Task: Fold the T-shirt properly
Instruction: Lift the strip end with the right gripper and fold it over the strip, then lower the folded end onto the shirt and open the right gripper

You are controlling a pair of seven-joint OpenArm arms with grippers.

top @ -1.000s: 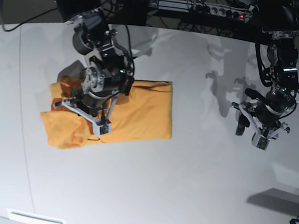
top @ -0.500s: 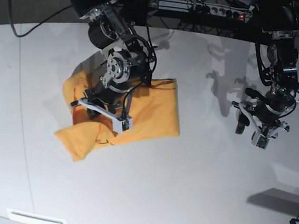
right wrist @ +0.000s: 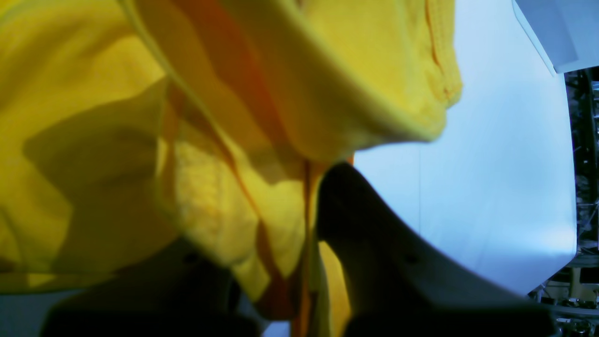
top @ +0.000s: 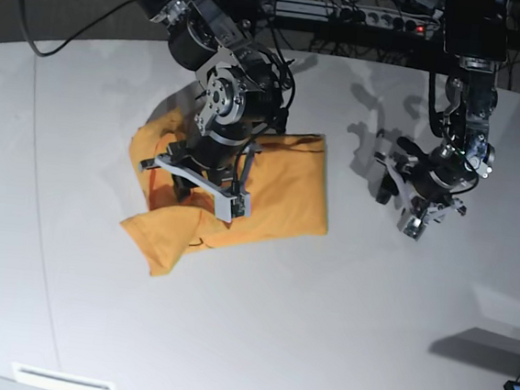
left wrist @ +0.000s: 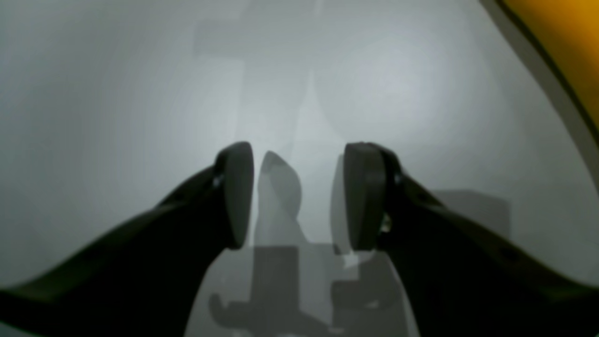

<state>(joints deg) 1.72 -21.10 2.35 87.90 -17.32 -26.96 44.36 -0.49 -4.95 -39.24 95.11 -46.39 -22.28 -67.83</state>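
Since the earlier base frames: right gripper [top: 207, 184] shifted up and rightward across the frame, dragging the plain orange-yellow short-sleeved cloth T-shirt [top: 279, 183] along; left gripper [top: 409, 199] drawn leftward, nearer the garment.

Base view, now: T-shirt on the pale grey tabletop [top: 255, 342], centre-left of frame, partly folded. Right portion flat, roughly rectangular. Left portion bunched and lifted, one loose flap hanging toward lower left.

Right gripper over the bunched left portion, dark fingers [top: 232, 200] closed on the cloth.

Right wrist view: dark fingers [right wrist: 374, 234] at bottom of frame, yellow fabric [right wrist: 196, 140] gathered thick between them, pinched tight. Folds and a ribbed hem visible top right. Bare tabletop [right wrist: 496, 164] filling the right side.

Left gripper well right of the shirt in base view, hanging above bare table, not touching cloth.

Left wrist view: two black pads [left wrist: 234, 192] standing apart, clear gap, nothing held, own shadow on the surface below. Blurred orange edge [left wrist: 566, 42] of the shirt at upper right corner.
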